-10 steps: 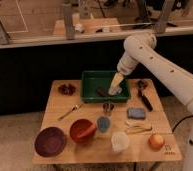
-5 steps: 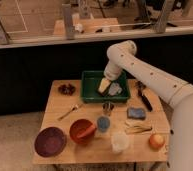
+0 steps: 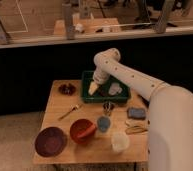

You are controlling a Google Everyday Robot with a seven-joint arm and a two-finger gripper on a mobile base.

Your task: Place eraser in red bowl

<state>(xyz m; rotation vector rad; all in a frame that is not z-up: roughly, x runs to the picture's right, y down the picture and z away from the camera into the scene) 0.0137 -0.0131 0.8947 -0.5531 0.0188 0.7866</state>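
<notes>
The red bowl [image 3: 82, 130] stands on the wooden table [image 3: 60, 107], left of the middle and near the front. My gripper [image 3: 93, 89] hangs at the end of the white arm [image 3: 125, 75], low over the left end of the green tray [image 3: 104, 96]. A small pale grey-blue object [image 3: 115, 89] lies in the tray to the right of the gripper. I cannot tell which object is the eraser. The gripper is well behind the red bowl and apart from it.
A purple plate [image 3: 51, 141] sits at the front left, a dark small dish [image 3: 66, 89] at the back left, and a spoon [image 3: 70, 111] between them. A blue cup [image 3: 104, 123], white cup [image 3: 120, 141], metal cup [image 3: 108, 106] and blue sponge [image 3: 136, 112] crowd the right side.
The arm has swung left. The gripper moved from the right side of the green tray to its left end and sits lower.
</notes>
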